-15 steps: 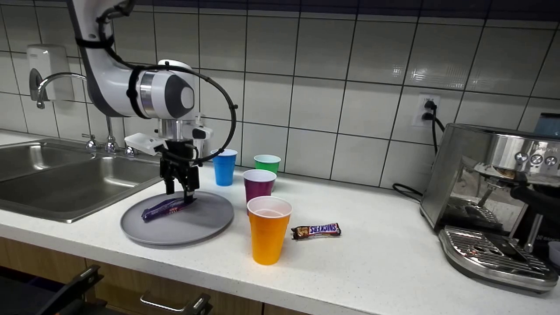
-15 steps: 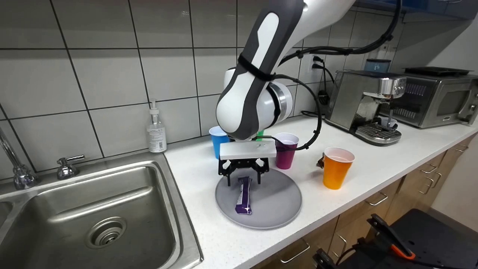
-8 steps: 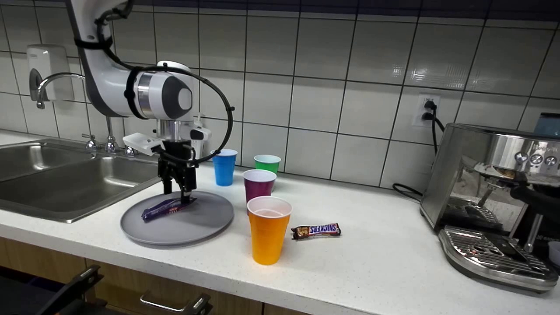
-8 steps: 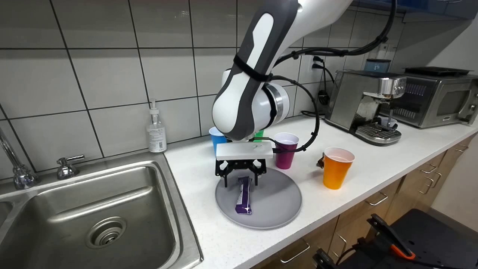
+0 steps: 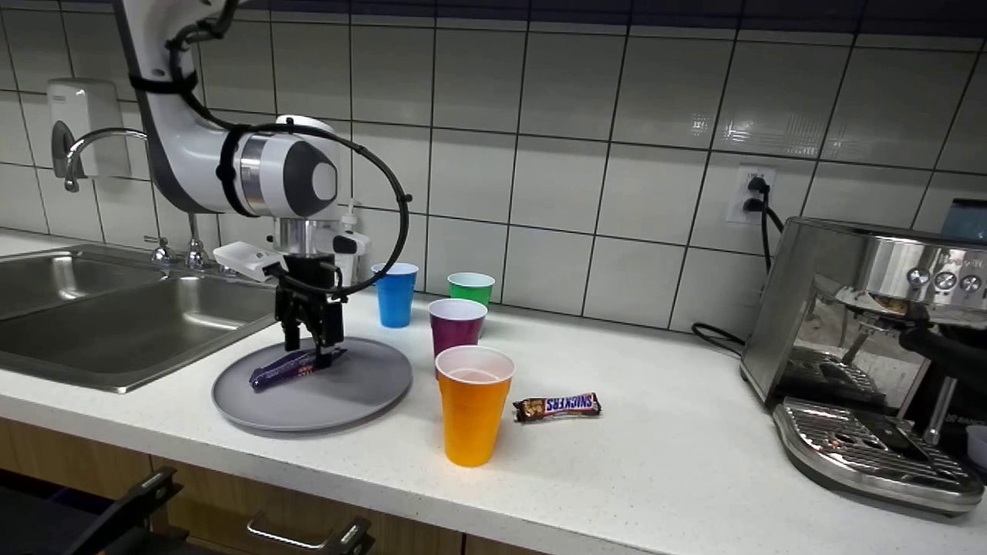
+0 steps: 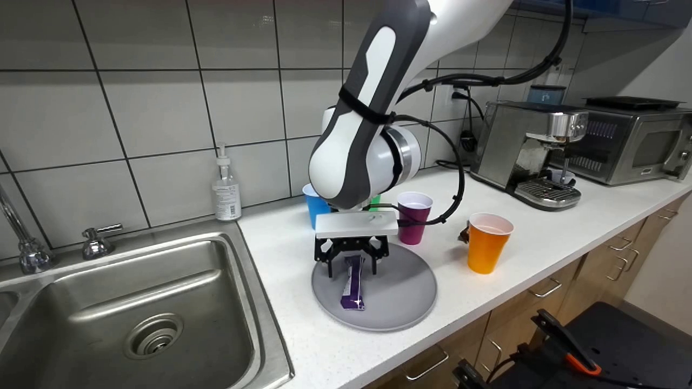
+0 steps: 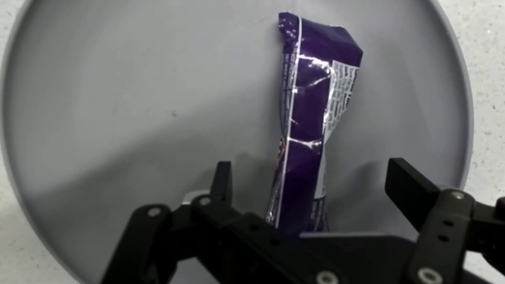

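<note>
One purple-wrapped bar (image 7: pixel 308 118) between parted fingers (image 7: pixel 410 191), clear of both.

the hand (image 7: pixel 310 165) partly hides the purple-wrapped bar (image 7: pixel 309 106).

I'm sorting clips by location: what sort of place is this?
Likely a kitchen, perhaps an office one: there's a double-basin sink, an espresso machine and a wall-mounted dispenser.

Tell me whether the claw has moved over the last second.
Yes, the claw has come down in both exterior views, lower against the unmoved gray plate.
</note>
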### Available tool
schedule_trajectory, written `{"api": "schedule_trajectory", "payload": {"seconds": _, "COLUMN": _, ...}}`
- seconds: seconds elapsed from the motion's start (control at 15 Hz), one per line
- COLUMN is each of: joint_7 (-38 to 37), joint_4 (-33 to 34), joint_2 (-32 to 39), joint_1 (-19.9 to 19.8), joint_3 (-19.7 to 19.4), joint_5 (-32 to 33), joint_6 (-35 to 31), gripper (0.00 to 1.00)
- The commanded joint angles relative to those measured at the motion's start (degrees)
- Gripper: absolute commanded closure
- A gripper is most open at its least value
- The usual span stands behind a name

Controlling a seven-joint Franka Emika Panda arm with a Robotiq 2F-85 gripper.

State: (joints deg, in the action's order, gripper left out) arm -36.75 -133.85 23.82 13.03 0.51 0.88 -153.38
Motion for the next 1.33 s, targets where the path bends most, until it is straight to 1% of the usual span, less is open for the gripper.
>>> {"api": "schedule_trajectory", "payload": {"seconds": 0.0, "joint_7": 1.21, "joint_4": -0.5, "joint_2": -0.63, "joint_1": 0.54, "joint_3": -0.28, "joint_5": -0.98, "joint_6": 1.12, "gripper": 0.0}}
{"api": "schedule_trajectory", "payload": {"seconds": 0.07, "joint_7": 1.24, "joint_4": -0.65, "joint_2": -0.76, "joint_1": 0.56, "joint_3": -0.31, "joint_5": -0.91, "joint_6": 1.09, "gripper": 0.21}}
{"api": "schedule_trajectory", "payload": {"seconds": 0.2, "joint_7": 1.0, "joint_4": -0.84, "joint_2": -0.9, "joint_1": 0.83, "joint_3": -0.61, "joint_5": -0.49, "joint_6": 1.07, "gripper": 0.34}}
{"api": "schedule_trajectory", "payload": {"seconds": 0.27, "joint_7": 0.92, "joint_4": -0.83, "joint_2": -0.84, "joint_1": 0.89, "joint_3": -0.67, "joint_5": -0.43, "joint_6": 1.13, "gripper": 0.44}}
{"api": "schedule_trajectory", "payload": {"seconds": 0.4, "joint_7": 0.89, "joint_4": -0.91, "joint_2": -0.89, "joint_1": 0.95, "joint_3": -0.73, "joint_5": -0.38, "joint_6": 1.19, "gripper": 0.6}}
{"api": "schedule_trajectory", "payload": {"seconds": 0.73, "joint_7": 0.96, "joint_4": -0.98, "joint_2": -1.08, "joint_1": 0.98, "joint_3": -0.78, "joint_5": -0.39, "joint_6": 1.25, "gripper": 0.97}}
{"api": "schedule_trajectory", "payload": {"seconds": 0.8, "joint_7": 0.97, "joint_4": -0.96, "joint_2": -1.1, "joint_1": 1.0, "joint_3": -0.76, "joint_5": -0.4, "joint_6": 1.28, "gripper": 0.99}}
{"api": "schedule_trajectory", "payload": {"seconds": 0.93, "joint_7": 1.13, "joint_4": -0.99, "joint_2": -1.21, "joint_1": 0.94, "joint_3": -0.65, "joint_5": -0.49, "joint_6": 1.24, "gripper": 0.96}}
{"api": "schedule_trajectory", "payload": {"seconds": 1.27, "joint_7": 1.67, "joint_4": -1.44, "joint_2": -3.1, "joint_1": 0.56, "joint_3": -0.41, "joint_5": -0.8, "joint_6": 2.17, "gripper": 0.96}}
